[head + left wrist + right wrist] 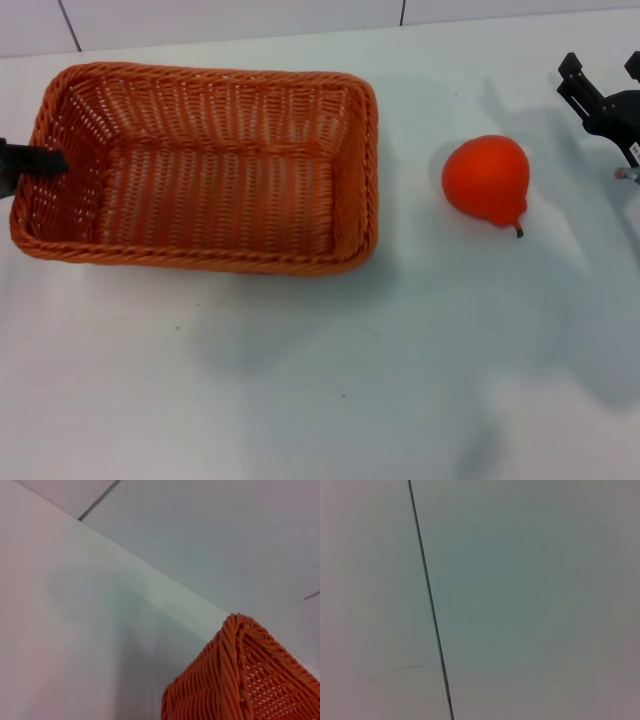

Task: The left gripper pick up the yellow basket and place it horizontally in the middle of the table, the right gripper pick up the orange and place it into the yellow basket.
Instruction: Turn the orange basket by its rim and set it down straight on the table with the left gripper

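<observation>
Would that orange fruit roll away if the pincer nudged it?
Probably a little. The orange looks rounded and smooth, lying free on the table, so a nudge would likely turn it. Its pear-like taper and stem may make it wobble or curve. The glossy skin could slip between hard fingers.

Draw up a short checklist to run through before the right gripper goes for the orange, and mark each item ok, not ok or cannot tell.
1. yellow basket lying flat on the table, opening up: ok.
2. Basket interior free of objects: ok.
3. left gripper clear of the basket: not ok, its tip is at the basket's left rim.
4. orange free on the table, right of the basket: ok.
5. right gripper open: cannot tell; it is at the table's far right edge.
</observation>
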Controlling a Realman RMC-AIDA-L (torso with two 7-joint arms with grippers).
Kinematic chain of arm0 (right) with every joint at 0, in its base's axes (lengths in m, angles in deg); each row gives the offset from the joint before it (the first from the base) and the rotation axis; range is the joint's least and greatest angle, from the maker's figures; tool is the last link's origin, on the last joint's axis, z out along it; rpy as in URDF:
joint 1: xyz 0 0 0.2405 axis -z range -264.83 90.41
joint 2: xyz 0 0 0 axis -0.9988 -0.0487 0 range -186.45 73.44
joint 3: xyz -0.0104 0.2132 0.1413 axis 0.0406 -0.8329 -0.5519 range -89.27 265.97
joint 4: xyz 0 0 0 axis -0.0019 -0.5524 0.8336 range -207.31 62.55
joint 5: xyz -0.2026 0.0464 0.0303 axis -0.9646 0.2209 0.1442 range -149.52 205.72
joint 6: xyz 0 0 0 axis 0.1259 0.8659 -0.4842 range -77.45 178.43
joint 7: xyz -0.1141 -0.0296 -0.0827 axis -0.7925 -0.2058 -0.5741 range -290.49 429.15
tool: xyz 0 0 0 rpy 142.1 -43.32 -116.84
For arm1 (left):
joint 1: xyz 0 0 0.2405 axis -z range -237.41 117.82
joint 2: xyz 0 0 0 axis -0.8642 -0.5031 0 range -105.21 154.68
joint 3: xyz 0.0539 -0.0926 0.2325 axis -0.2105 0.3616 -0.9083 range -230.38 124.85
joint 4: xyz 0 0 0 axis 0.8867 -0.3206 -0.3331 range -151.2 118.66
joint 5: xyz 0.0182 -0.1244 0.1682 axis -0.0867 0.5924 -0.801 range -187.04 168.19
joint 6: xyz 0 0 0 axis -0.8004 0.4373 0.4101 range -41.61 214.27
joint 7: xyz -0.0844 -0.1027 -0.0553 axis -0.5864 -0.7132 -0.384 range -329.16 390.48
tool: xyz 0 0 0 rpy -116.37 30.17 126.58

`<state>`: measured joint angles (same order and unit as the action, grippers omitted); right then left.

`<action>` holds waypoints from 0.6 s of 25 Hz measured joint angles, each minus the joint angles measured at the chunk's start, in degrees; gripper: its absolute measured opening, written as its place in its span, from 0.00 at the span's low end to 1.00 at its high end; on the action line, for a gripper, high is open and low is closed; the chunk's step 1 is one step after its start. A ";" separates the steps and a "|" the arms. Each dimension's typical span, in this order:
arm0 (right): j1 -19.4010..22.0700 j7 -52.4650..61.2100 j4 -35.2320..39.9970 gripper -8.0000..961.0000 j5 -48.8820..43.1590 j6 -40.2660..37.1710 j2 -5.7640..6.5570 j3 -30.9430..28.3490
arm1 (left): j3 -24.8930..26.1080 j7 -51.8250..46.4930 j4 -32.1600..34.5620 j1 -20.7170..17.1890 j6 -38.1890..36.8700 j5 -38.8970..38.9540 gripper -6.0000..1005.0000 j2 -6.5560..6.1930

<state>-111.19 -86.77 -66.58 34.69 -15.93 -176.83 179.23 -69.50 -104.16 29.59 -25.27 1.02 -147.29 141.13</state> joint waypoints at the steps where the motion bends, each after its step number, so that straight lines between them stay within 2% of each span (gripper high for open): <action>1: -0.04 0.00 0.00 0.99 0.00 0.06 0.00 0.00 | 0.29 -0.03 0.24 -0.33 0.22 0.40 0.18 0.17; 9: -0.19 0.00 0.00 0.99 0.00 0.57 0.00 0.00 | 1.73 -0.14 1.67 -3.07 2.27 3.12 0.18 1.78; 15: -0.19 0.00 0.00 0.99 0.00 0.59 0.00 0.00 | 1.45 -0.11 2.03 -3.65 2.54 3.27 0.18 2.20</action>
<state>-111.38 -86.77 -66.58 34.69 -15.34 -176.83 179.23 -68.05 -104.26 31.61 -28.91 3.56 -144.02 143.33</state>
